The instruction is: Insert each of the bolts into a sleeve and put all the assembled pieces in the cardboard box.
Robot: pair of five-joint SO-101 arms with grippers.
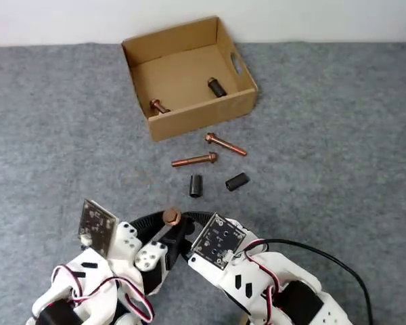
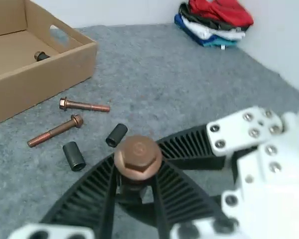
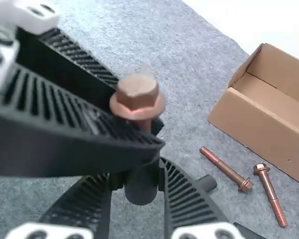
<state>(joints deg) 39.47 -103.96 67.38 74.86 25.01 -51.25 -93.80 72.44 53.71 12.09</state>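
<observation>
A copper bolt (image 1: 171, 217) stands head-up between both grippers near the table's front. My left gripper (image 2: 133, 180) is shut on the bolt (image 2: 137, 155) just under its head. My right gripper (image 3: 139, 175) is shut on a black sleeve (image 3: 139, 186) directly below the bolt head (image 3: 138, 97), and the shank runs down toward it. Two loose bolts (image 1: 225, 144) (image 1: 194, 160) and two loose sleeves (image 1: 196, 185) (image 1: 237, 181) lie in front of the cardboard box (image 1: 201, 114). Inside the box lie a sleeved bolt (image 1: 159, 106) and a copper bolt (image 1: 216, 87).
Grey carpet covers the table. The box stands at the back centre, its open top up. A pile of folded clothes (image 2: 214, 22) lies by the wall, far from the work area. Both arms' bodies crowd the front edge.
</observation>
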